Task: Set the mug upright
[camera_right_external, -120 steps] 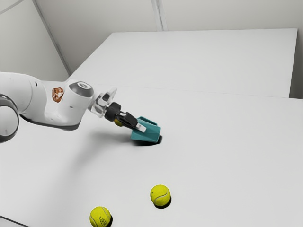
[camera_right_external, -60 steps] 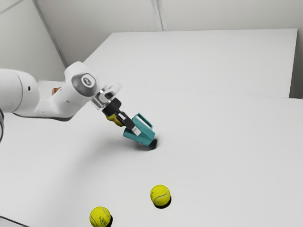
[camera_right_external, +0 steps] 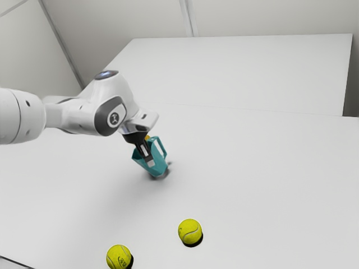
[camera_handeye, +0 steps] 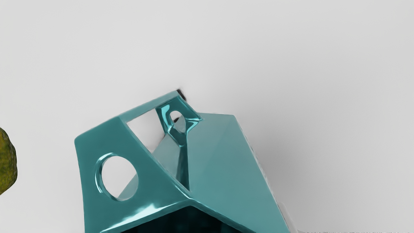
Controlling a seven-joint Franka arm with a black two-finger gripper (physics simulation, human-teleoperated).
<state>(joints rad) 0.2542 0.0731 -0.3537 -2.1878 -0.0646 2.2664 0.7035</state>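
In the fingers, tilted mug, open table past handle edge.

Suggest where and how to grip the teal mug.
I'd grip the body across opposite side walls, from above at the mouth end. The mug tilts, mouth raised toward the gripper; its flat facets should seat well, and the handle juts to one side, likely out of the way.

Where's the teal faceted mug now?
Tilted in the black jaws at the end of the white jointed arm, the mug is left of the exterior view's centre.
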